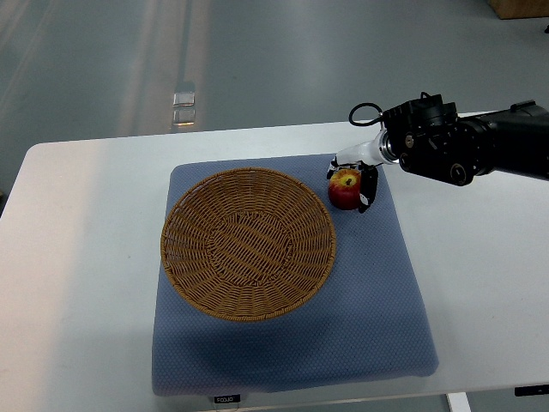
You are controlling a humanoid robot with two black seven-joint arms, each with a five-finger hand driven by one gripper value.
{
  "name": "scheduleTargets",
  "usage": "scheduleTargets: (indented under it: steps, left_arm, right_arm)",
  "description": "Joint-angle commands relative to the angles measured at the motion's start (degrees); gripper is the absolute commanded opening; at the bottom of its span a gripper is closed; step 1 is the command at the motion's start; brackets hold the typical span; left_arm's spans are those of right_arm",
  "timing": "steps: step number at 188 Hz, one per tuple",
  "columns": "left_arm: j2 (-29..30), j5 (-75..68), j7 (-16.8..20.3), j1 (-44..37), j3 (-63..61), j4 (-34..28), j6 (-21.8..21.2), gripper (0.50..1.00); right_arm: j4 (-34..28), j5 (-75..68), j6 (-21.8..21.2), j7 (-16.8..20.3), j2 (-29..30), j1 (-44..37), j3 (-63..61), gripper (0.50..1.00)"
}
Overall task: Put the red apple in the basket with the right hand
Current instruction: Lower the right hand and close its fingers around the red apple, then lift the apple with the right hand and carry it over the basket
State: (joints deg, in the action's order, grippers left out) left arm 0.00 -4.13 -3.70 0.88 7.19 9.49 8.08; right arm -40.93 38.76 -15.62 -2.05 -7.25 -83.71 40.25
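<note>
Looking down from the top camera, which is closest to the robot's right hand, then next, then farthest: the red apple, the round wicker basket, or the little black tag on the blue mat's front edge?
1. Red apple: right at the right hand, whose fingers wrap it.
2. Round wicker basket: to the hand's left, on the blue mat.
3. Little black tag: farthest, at the mat's near edge.

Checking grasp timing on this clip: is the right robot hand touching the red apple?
Touching. In the top view, the right robot hand has fingers wrapped around the red apple, no gap visible, beside the basket.
</note>
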Motion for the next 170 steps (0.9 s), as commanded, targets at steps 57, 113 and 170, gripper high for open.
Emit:
scheduleTargets:
  steps: [57, 113, 170]
  left_arm:
    - [0.0, 0.1, 0.0, 0.0, 0.0, 0.0, 0.0, 1.0]
    - [0.0, 0.0, 0.0, 0.0, -0.2, 0.1, 0.0, 1.0]
    - [0.0, 0.0, 0.0, 0.0, -0.2, 0.2, 0.0, 1.0]
  right_arm:
    - [-0.1, 3.2, -0.2, -0.3, -1.1, -1.2, 0.5, 0.511]
    - [-12.0, 2.1, -9.1, -0.3, -8.5, -19.5, 0.3, 0.517]
    - [-22.9, -7.1, -10.0, -0.4, -4.8, -30.6, 0.3, 0.521]
